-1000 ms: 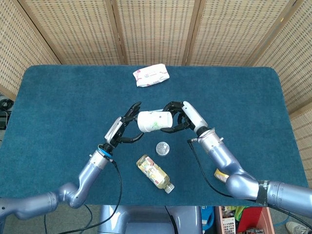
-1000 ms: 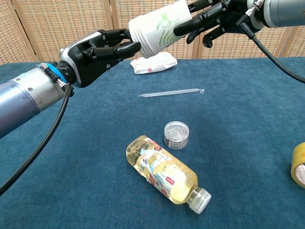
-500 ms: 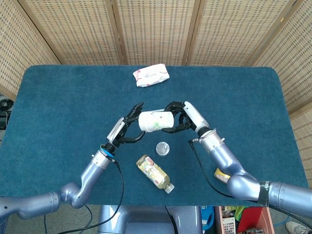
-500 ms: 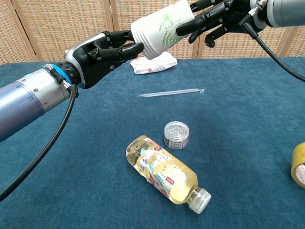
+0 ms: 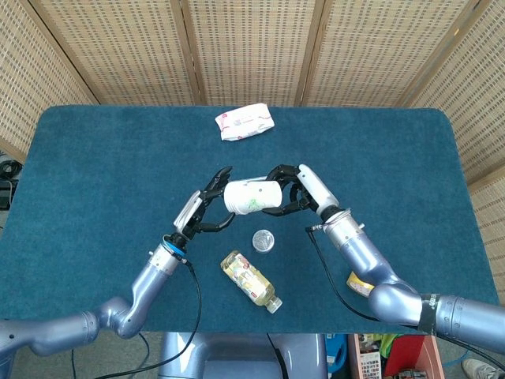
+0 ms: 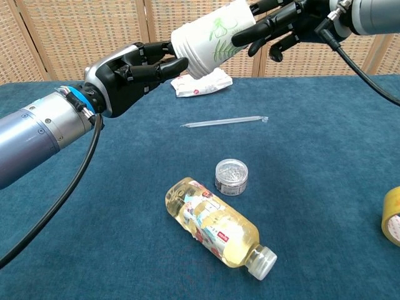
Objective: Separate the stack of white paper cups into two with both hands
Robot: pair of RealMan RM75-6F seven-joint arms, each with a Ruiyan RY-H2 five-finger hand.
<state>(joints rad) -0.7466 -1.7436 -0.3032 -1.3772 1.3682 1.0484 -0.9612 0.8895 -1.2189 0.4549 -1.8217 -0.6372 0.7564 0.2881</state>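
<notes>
The stack of white paper cups (image 5: 251,196) (image 6: 209,37), printed with green leaves, lies on its side in the air above the middle of the table. My right hand (image 5: 296,189) (image 6: 281,25) grips its narrow bottom end, fingers wrapped around it. My left hand (image 5: 207,207) (image 6: 128,72) is at the wide rim end. Its fingers are spread above and below that end, and the fingertips (image 6: 172,62) touch the cup's edge without a plain grip.
Below the cups lie a thin clear straw (image 6: 225,120), a small round tin (image 5: 263,240) (image 6: 231,176) and a bottle of yellow drink (image 5: 251,280) (image 6: 215,226). A tissue pack (image 5: 245,121) (image 6: 200,82) sits at the back. A yellow tape roll (image 6: 392,224) lies front right.
My left hand has moved in closer to the wide end of the stack, and its fingertips now touch it. The right hand and the cups have shifted only slightly.
</notes>
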